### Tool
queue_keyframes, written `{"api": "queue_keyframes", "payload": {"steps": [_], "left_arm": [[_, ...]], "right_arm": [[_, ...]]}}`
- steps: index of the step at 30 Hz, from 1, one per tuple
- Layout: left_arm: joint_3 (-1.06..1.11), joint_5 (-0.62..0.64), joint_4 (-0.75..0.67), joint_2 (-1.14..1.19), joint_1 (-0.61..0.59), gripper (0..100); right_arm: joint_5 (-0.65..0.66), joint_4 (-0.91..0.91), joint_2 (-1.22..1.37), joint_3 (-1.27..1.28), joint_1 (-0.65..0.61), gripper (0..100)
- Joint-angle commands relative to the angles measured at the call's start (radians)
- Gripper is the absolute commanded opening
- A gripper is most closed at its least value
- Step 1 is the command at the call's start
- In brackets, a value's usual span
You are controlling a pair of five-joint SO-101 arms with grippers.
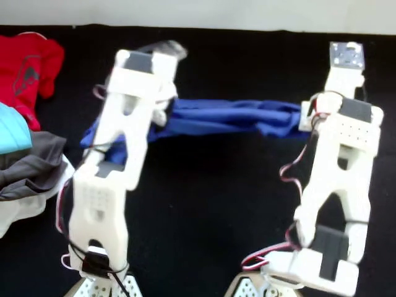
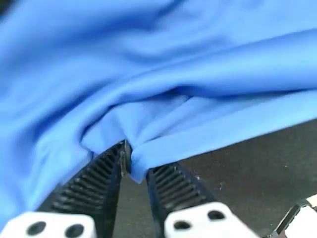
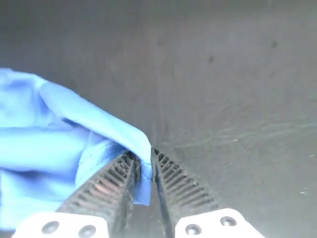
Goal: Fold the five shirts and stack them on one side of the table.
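The left gripper has its 2 ribbed jaws drawn almost together, with only a thin fold of the blue shirt pinched between their tips. The rest of that cloth billows out beyond them. The right gripper is just as nearly closed, nipping the outermost edge of the same shirt, with bare table beyond its tips. From each pair of jaws the cloth runs toward the other arm, so the shirt hangs as 1 twisted rope between the 2 grippers. Its long axis lies parallel to the table's far edge, across the far half of the table. It looks taut and lifted off the surface, though its height cannot be judged. A loose tail droops past the left gripper toward the table's left edge. The right arm holds the very end and the left holds farther in, so the next spread or lay-down depends on the 2 arms keeping that line level. Against the left edge lie the red shirt, cyan shirt, grey shirt and white shirt, heaped and not yet folded.
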Motion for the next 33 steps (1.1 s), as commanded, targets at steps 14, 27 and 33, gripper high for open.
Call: {"api": "queue_keyframes", "payload": {"steps": [14, 27, 33], "left_arm": [[0.667, -0.092, 0.011, -0.897, 0.084, 1], [1.121, -0.253, -0.282, -0.65, 0.015, 1], [1.127, -0.448, -0.224, -0.553, -0.153, 1]], "right_arm": [[-0.227, -0.027, -0.443, 0.157, 0.087, 0.6], [-0.037, -0.209, -0.444, 0.76, -0.058, 10.0], [-0.029, -0.056, -0.453, 0.63, -0.031, 23.0]]}}
